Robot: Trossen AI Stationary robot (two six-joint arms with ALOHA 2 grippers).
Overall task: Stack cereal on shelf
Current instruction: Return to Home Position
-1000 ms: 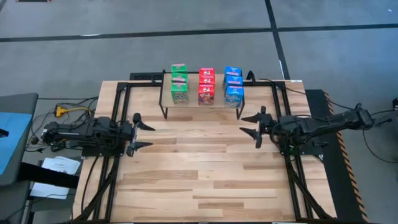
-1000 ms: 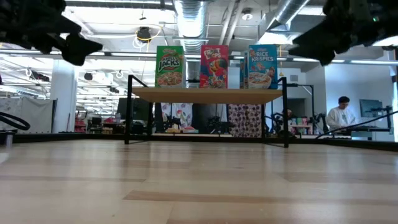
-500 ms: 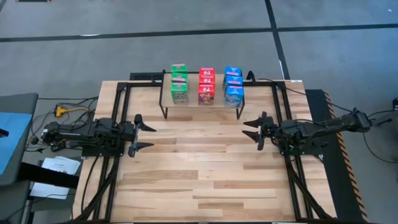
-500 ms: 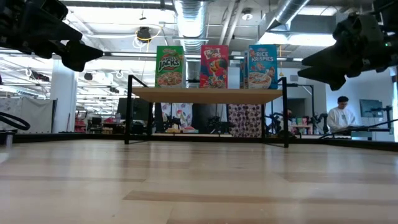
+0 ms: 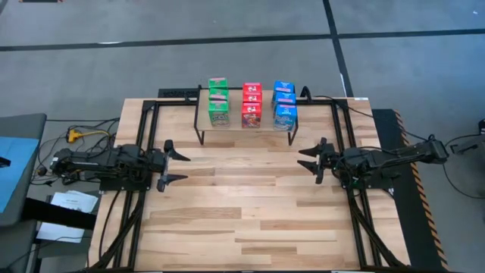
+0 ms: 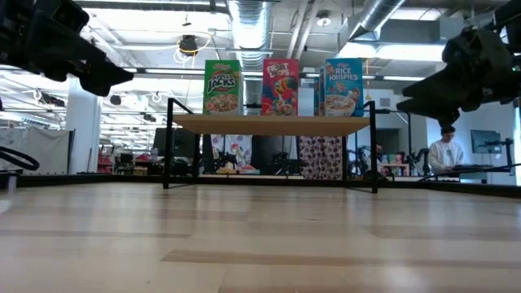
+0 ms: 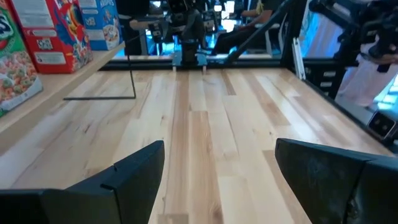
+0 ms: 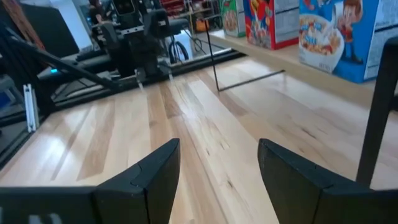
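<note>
Pulled back a bit toward its own side since a second ago, the right gripper [image 5: 306, 159] is held over the table [image 5: 242, 205], fingers spread, nothing gripped. Same for the left gripper [image 5: 182, 167], parked opposite. On the shelf [image 5: 236, 114], green boxes [image 5: 218, 102], red boxes [image 5: 251, 105] and blue boxes [image 5: 285, 105] are lined up in rows.

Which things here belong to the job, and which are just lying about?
Job: green boxes, red boxes, blue boxes on the shelf; left arm and right arm at the table's sides, jaws open.
Lying about: yellow cable, papers beside the table; a person behind.
</note>
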